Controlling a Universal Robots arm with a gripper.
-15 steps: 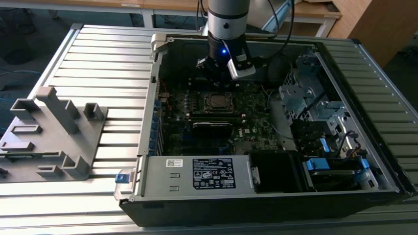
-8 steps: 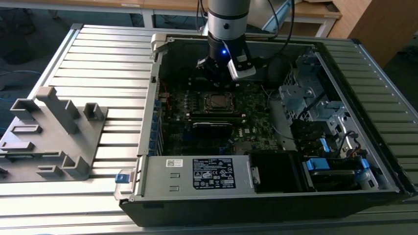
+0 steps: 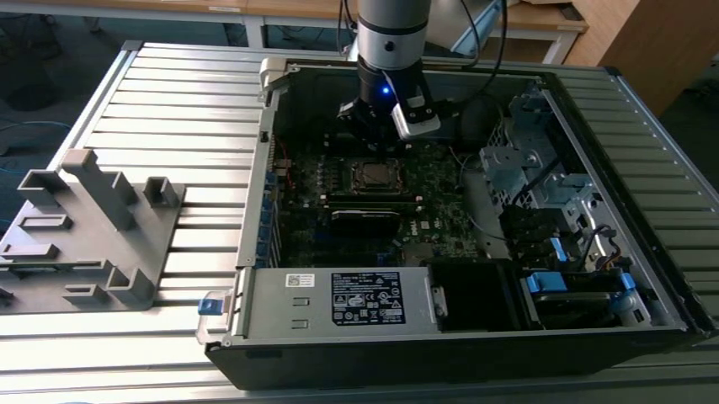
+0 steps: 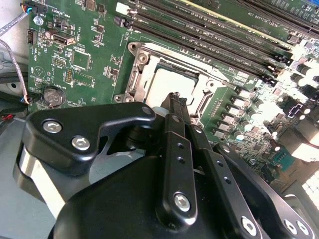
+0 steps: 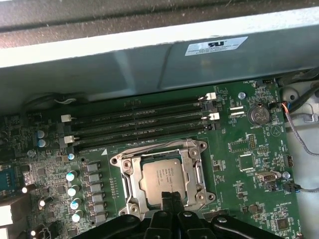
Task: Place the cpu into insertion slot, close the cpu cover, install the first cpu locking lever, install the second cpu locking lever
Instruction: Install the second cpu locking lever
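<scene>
The arm reaches down into an open computer case point(image 3: 472, 337) lying on a slatted metal table point(image 3: 168, 84), its gripper point(image 3: 380, 139) poised just above the socket area near the centre of the exterior view. In both wrist views the black fingers point(image 5: 172, 206) are drawn together, tips meeting in a narrow point with nothing held between them. In the first wrist view that point sits at the lower edge of the cpu point(image 5: 162, 177), at or just over the frame's rim; whether it touches cannot be told. The cpu, silver-topped, lies flat inside the insertion slot point(image 5: 160, 175) in the lower middle of that frame, below four long memory slots point(image 5: 139, 122). The cpu cover point(image 5: 197, 172) lies down around the chip as a silvery frame. In the second wrist view the gripper point(image 4: 175, 99) comes to its point over the cpu point(image 4: 167, 82) at centre frame. A grey plastic fixture point(image 3: 84, 227) stands on the table at the left of the exterior view, well apart from the case.
</scene>
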